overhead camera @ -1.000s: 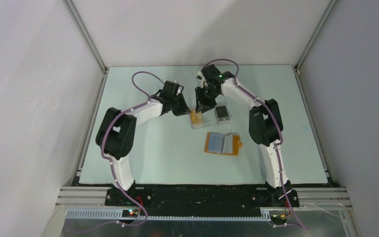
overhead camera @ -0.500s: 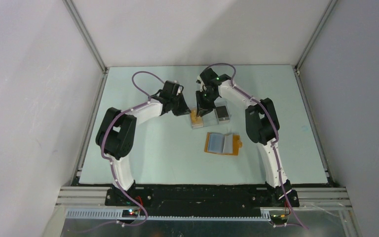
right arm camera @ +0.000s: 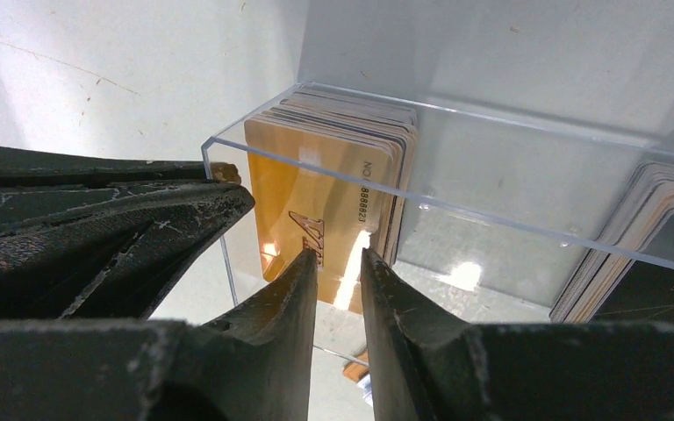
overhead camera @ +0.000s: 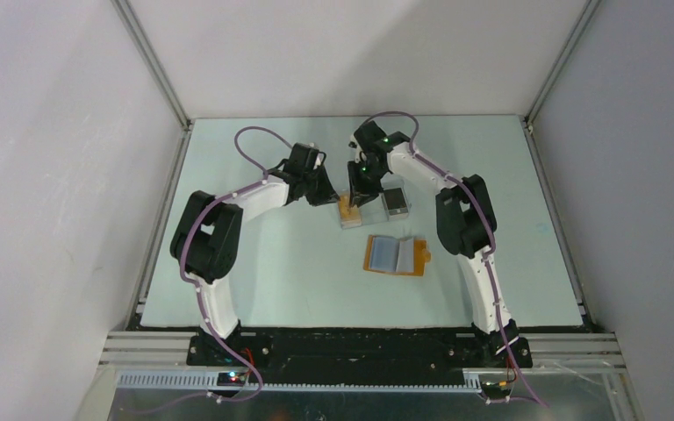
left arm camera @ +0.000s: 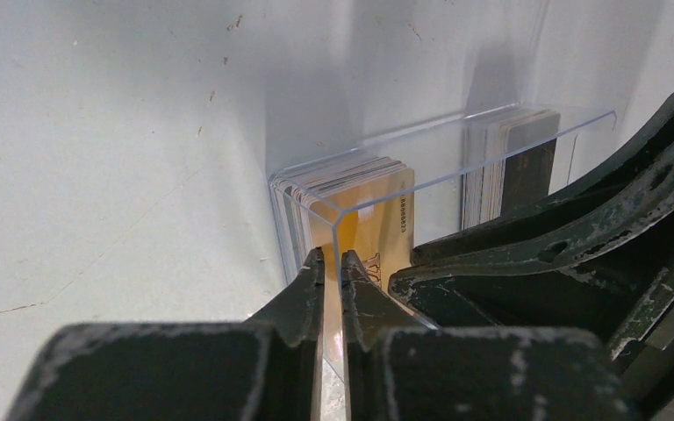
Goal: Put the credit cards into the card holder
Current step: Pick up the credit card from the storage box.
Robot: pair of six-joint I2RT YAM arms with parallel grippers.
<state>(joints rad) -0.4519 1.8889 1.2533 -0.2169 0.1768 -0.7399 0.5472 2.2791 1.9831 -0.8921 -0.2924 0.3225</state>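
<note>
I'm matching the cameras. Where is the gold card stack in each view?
Top external: gold card stack, just above picture centre.
Left wrist: stack at picture centre.
Right wrist: stack centre-left.
Shared landmark: dark card stack beside it.
</note>
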